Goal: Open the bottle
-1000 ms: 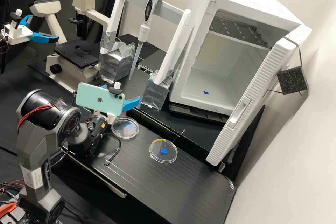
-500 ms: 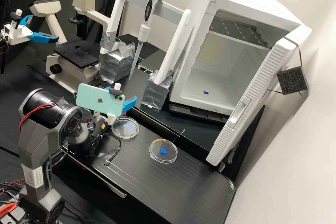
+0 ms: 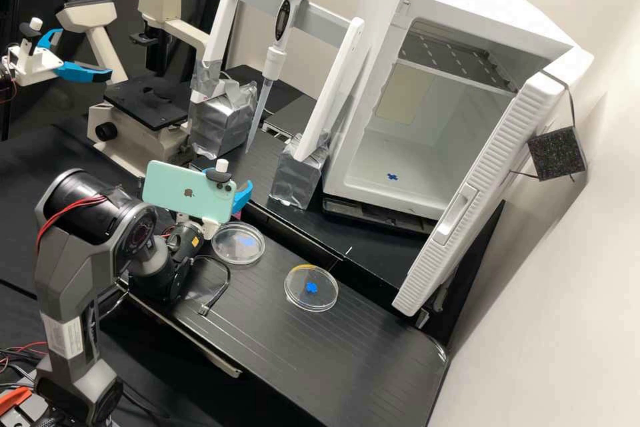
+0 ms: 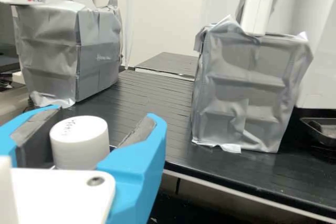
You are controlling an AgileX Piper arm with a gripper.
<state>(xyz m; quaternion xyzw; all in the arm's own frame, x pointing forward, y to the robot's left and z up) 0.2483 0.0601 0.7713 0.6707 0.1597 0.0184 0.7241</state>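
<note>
Bottle (image 4: 80, 142) upright between the tool's (image 3: 243, 197) fingers — closed, slight gap showing, white cap gripped.

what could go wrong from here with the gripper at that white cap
The gripper has its fingers either side of the white cap, with a gap towards one fingertip, so an uneven squeeze might nudge or tilt it.

I can't tell what holds the bottle below the cap; if it's loose, it could spin along with the cap.

A clear dish sits right beside the arm, so a low swing that way may knock it.
</note>
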